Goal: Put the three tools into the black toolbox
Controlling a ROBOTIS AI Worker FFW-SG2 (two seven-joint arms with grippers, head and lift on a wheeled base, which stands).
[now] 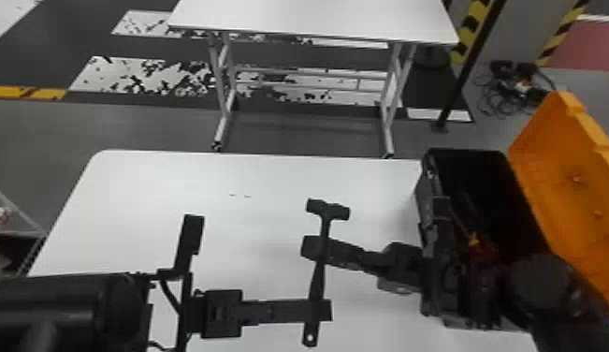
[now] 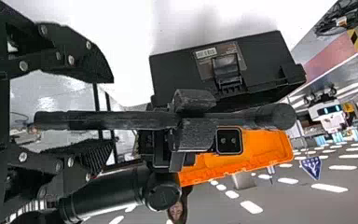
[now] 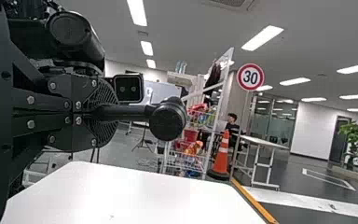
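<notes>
Black hammer (image 1: pixel 318 277) in right hand (image 1: pixel 313 249)

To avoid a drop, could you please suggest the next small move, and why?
Probably ease the left claw off the black hammer's handle: its fingers stand open around it, while the right claw, on the black toolbox's side, is shut on it.

Head view looks forward and down; both wrist views share the hammer (image 1: pixel 319 277) close up.
</notes>
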